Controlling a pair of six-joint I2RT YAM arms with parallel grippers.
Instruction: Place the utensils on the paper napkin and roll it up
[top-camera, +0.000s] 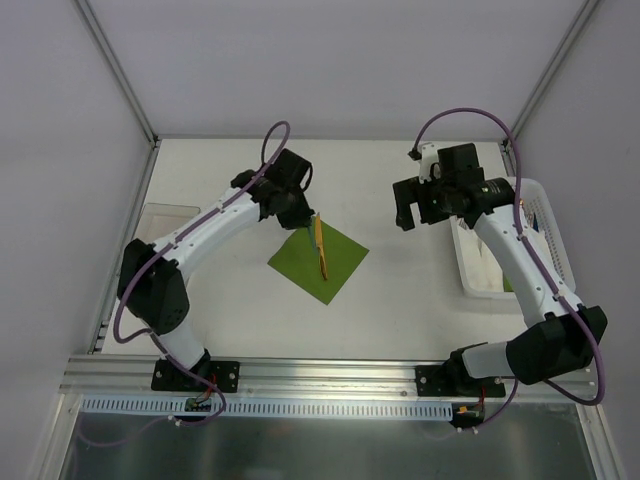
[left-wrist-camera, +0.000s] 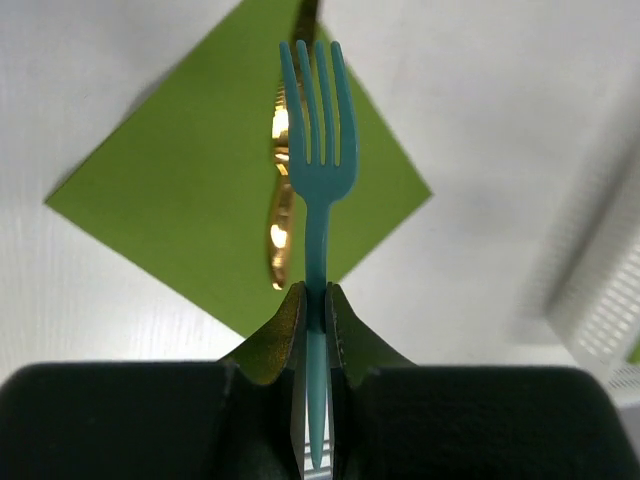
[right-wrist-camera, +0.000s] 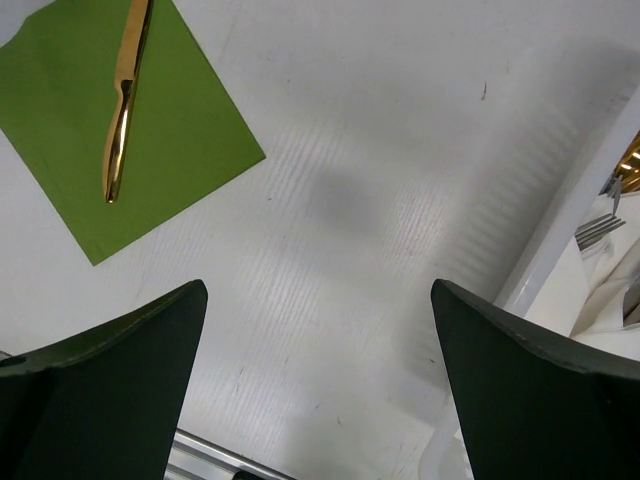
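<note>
Left wrist view: the left end effector (left-wrist-camera: 316, 305) is clamped on a teal fork (left-wrist-camera: 318, 150), tines pointing away. Beyond the tines, a gold knife (left-wrist-camera: 279, 235) lies on the green napkin (left-wrist-camera: 170, 200) on the desk (left-wrist-camera: 480, 120). The right end effector (right-wrist-camera: 318, 300) hangs with fingers wide apart over the desk; the napkin lies beyond its left finger and a white basket (right-wrist-camera: 562, 222) beside its right.

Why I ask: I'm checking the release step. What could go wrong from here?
The left gripper pinches the teal fork partway along its handle, tines out above the napkin. If dropped, it may bounce off or strike the gold knife lying there. Nothing pins the napkin: the right gripper hangs open over the table beside it, so the sheet could slide.
</note>
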